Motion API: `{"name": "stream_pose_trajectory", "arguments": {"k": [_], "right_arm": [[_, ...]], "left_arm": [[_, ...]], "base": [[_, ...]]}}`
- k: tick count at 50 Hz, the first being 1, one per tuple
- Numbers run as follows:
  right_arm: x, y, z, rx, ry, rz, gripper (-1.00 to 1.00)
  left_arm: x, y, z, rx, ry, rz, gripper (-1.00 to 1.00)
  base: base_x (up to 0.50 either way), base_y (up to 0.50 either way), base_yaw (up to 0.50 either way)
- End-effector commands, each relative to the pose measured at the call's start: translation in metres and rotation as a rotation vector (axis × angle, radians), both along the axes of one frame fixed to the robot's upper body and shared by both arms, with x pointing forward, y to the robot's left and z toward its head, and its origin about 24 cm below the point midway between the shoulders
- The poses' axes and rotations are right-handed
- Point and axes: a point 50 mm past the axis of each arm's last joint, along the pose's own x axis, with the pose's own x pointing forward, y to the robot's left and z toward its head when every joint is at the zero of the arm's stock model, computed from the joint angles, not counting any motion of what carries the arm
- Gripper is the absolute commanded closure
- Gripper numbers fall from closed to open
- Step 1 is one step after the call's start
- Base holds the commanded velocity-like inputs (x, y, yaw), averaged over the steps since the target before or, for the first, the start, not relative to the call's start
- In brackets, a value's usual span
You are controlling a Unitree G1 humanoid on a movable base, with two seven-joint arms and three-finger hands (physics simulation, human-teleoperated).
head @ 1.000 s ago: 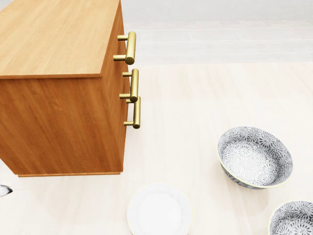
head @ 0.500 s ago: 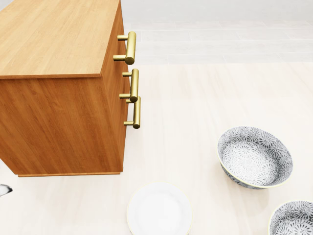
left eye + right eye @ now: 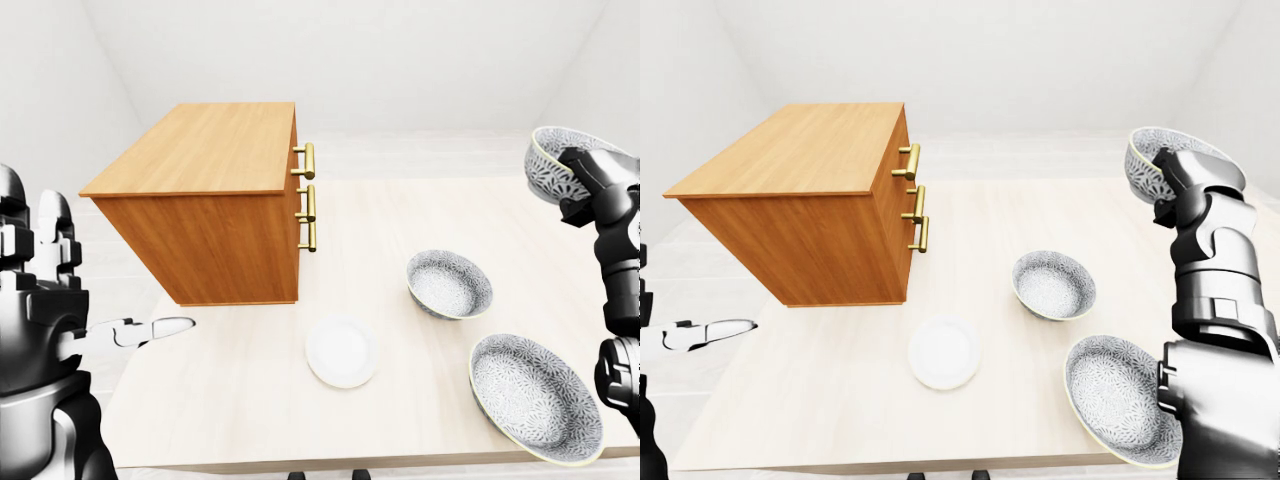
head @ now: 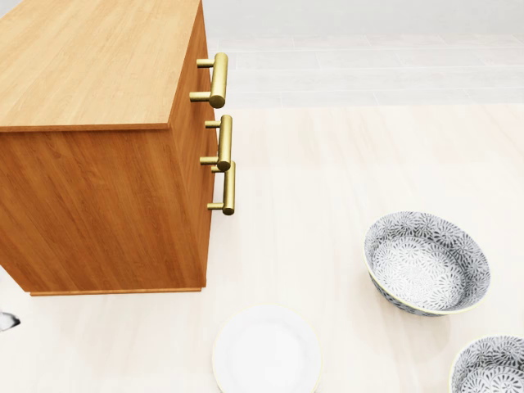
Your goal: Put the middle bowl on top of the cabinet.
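Note:
My right hand is raised at the upper right of the right-eye view, shut on the rim of a grey patterned bowl held tilted above the table. The wooden cabinet with brass handles stands at the left of the table, and its flat top is bare. Two more patterned bowls rest on the table: a smaller one and a wide one. My left hand hovers open low at the left, clear of the cabinet, one finger stretched toward it.
A white plate lies on the pale table below the cabinet's handle side. The table's near edge runs along the bottom of both eye views. White walls enclose the room.
Almost nothing differs. In the head view the left fingertip at the left edge has sunk slightly; cabinet, bowls and plate have not moved.

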Motion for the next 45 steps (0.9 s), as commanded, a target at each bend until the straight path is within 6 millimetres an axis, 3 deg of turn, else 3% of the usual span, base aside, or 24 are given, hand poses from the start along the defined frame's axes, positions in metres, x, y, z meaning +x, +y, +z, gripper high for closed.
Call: {"name": "stream_pose_trajectory", "arguments": {"k": [1, 8, 13, 24, 35, 45], "right_arm": [[0.021, 0.038, 0.043, -0.036, -0.058, 0.102, 1.0], [0.038, 0.067, 0.069, -0.042, -0.079, 0.16, 1.0], [0.051, 0.102, 0.091, -0.025, -0.111, 0.239, 1.0], [0.072, 0.175, 0.102, -0.009, -0.144, 0.389, 1.0], [0.073, 0.252, 0.118, -0.012, -0.14, 0.568, 1.0], [0.067, 0.303, 0.125, 0.031, -0.129, 0.699, 1.0]], "left_arm": [[0.001, 0.001, -0.004, -0.004, 0.019, -0.001, -1.0], [0.004, 0.002, -0.008, -0.009, 0.04, 0.002, -1.0], [0.006, 0.005, -0.012, -0.014, 0.062, 0.004, -1.0], [0.008, 0.007, -0.019, -0.018, 0.099, 0.007, -1.0], [0.002, 0.006, -0.019, -0.002, 0.106, 0.01, -1.0], [0.0, 0.011, -0.029, 0.0, 0.16, 0.032, -1.0]], "base": [[0.0, 0.0, 0.0], [0.0, 0.0, 0.0], [0.0, 0.0, 0.0], [0.0, 0.0, 0.0], [0.0, 0.0, 0.0], [0.0, 0.0, 0.0]]}}
